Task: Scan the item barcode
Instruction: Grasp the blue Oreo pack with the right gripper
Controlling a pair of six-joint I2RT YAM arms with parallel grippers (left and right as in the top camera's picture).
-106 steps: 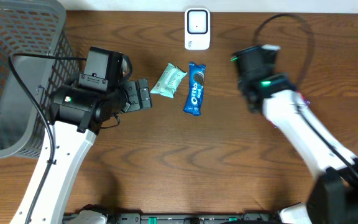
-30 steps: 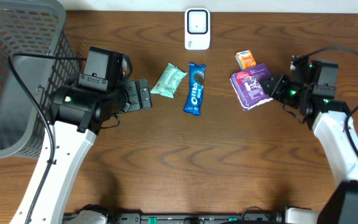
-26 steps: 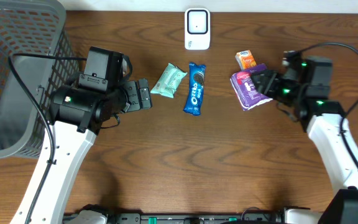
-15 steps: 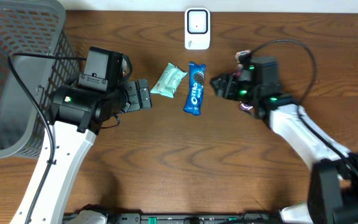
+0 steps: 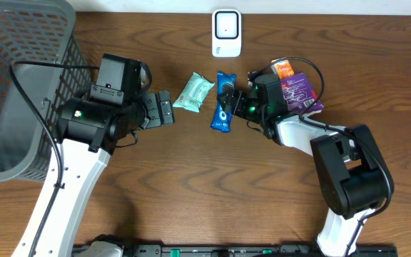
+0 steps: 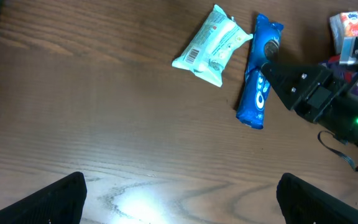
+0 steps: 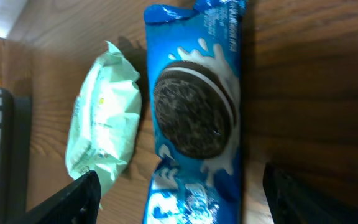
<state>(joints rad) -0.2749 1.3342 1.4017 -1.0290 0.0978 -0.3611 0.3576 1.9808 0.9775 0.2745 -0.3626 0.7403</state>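
— Starting with the right gripper [image 7: 182, 177]: how far open?
— Spread wide. Seen from the right wrist, a finger [image 7: 79, 196] low in each corner, astride the blue Oreo pack [image 7: 194, 93]. Clamped on nothing; cannot tell whether touching the wrapper.
— And over at the left gripper [image 6: 179, 186]?
— Released all the way, empty, hanging above bare table [image 6: 73, 124].
— What else around, going by the overhead with 12 o'clock at the far edge?
— Just beside the Oreo pack at 9 o'clock, a mint-green packet [image 5: 193, 93], tilted, with a thin gap between. At 12 o'clock, apart, the white scanner [image 5: 226, 32]. At 3 o'clock, an orange carton [image 5: 284, 69] and a purple packet [image 5: 302, 93], close behind the wrist of the right arm [image 5: 298, 132]. Far out toward 9 o'clock, the grey basket [image 5: 20, 57].
— Anything in the way?
— Only that wrist, lying across the wood between pack and purple packet.
— Where, then, relative to the tools?
— Flat on the table, lengthwise from 12 to 6, cookie picture up, straight below the right gripper and between its fingers. From the left gripper: at 3 o'clock, past the mint-green packet.
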